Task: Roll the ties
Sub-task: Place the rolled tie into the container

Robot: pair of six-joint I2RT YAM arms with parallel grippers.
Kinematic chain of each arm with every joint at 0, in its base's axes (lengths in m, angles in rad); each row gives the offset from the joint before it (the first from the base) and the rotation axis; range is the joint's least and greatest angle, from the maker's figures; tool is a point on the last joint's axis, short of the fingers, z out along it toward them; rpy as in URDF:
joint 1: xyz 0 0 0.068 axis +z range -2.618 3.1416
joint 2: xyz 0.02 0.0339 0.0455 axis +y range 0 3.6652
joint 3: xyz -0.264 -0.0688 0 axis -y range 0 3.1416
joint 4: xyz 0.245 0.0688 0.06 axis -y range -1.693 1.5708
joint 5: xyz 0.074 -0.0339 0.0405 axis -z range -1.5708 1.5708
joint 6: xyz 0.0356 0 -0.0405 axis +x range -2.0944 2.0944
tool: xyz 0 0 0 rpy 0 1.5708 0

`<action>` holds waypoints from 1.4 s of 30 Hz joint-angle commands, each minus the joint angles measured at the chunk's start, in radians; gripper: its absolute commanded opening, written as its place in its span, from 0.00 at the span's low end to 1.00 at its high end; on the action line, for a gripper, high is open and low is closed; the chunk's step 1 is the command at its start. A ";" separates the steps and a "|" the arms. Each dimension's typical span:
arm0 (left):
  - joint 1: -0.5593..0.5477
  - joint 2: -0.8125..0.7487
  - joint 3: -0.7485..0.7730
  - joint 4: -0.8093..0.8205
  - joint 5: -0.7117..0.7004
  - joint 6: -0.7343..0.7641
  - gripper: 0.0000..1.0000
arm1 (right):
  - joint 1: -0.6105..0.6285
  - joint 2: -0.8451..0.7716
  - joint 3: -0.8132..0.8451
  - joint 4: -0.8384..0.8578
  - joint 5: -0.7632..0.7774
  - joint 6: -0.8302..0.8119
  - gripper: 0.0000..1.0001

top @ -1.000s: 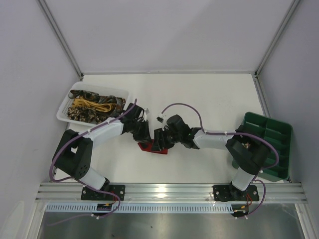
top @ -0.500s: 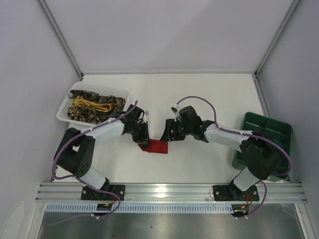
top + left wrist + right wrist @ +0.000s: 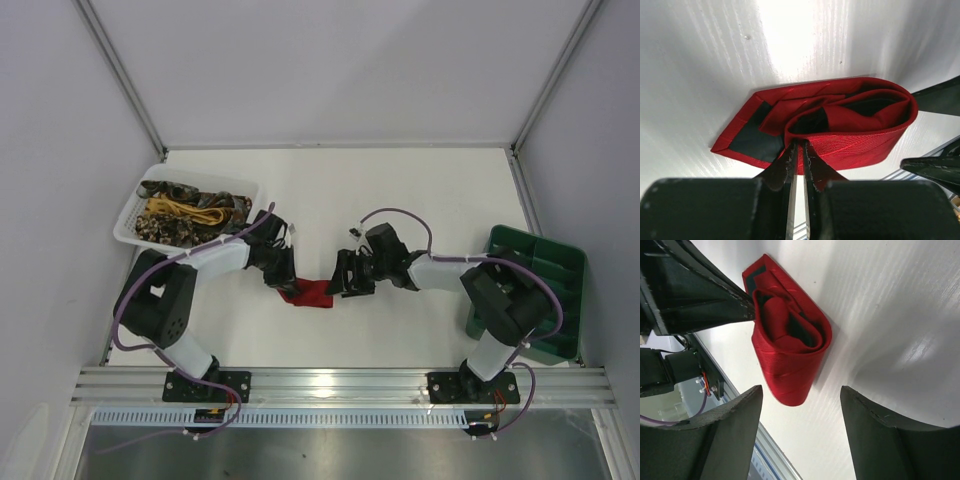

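Note:
A plain red tie (image 3: 312,294) with dark backing lies loosely rolled on the white table, its pointed end sticking out flat. In the left wrist view the roll (image 3: 850,132) sits just beyond my left gripper (image 3: 798,145), whose fingers are closed on a layer of the roll's near edge. My left gripper (image 3: 284,281) is at the tie's left end. My right gripper (image 3: 342,281) is at its right end, open. In the right wrist view the roll (image 3: 790,355) lies just ahead of my right gripper (image 3: 801,392), with neither finger touching it.
A white mesh basket (image 3: 128,222) at the back left holds several more ties, brown patterned and yellow (image 3: 185,212). A green compartment tray (image 3: 560,275) stands at the right edge. The aluminium rail (image 3: 340,381) runs along the near edge.
My right gripper lifted off the tie to the right, then came back down beside the roll's right end, open. My left gripper has stayed on the tie.

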 commanded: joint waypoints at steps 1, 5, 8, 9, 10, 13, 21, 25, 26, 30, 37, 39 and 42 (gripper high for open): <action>0.022 0.013 0.031 0.028 0.007 0.033 0.12 | -0.004 0.023 -0.007 0.123 -0.056 0.040 0.70; 0.031 0.022 0.050 0.026 0.015 0.036 0.12 | -0.005 0.060 -0.007 0.191 -0.070 0.060 0.71; 0.032 0.036 0.064 0.023 0.020 0.039 0.12 | -0.005 0.093 -0.008 0.242 -0.093 0.098 0.71; 0.034 0.039 0.067 0.023 0.020 0.040 0.12 | -0.004 0.099 -0.008 0.251 -0.097 0.107 0.72; 0.035 0.042 0.068 0.023 0.021 0.040 0.12 | -0.005 0.104 -0.011 0.261 -0.099 0.115 0.72; 0.038 0.052 0.074 0.026 0.024 0.040 0.12 | -0.005 0.116 -0.014 0.278 -0.091 0.150 0.73; 0.038 0.068 0.088 0.034 0.033 0.037 0.12 | -0.004 0.092 -0.039 0.288 -0.062 0.225 0.74; 0.038 0.072 0.096 0.031 0.035 0.036 0.12 | -0.004 0.075 -0.045 0.264 -0.048 0.255 0.75; 0.038 0.074 0.096 0.032 0.035 0.037 0.12 | -0.004 0.067 -0.047 0.253 -0.044 0.259 0.75; 0.037 0.077 0.096 0.031 0.037 0.036 0.12 | 0.002 0.055 -0.045 0.247 -0.035 0.290 0.76; 0.038 0.082 0.099 0.031 0.038 0.034 0.12 | 0.021 0.092 -0.013 0.202 0.001 0.287 0.76; 0.038 0.083 0.105 0.031 0.038 0.034 0.12 | 0.027 0.098 -0.005 0.195 0.012 0.285 0.76; 0.038 0.086 0.108 0.029 0.040 0.034 0.12 | 0.045 0.113 0.007 0.187 0.030 0.281 0.76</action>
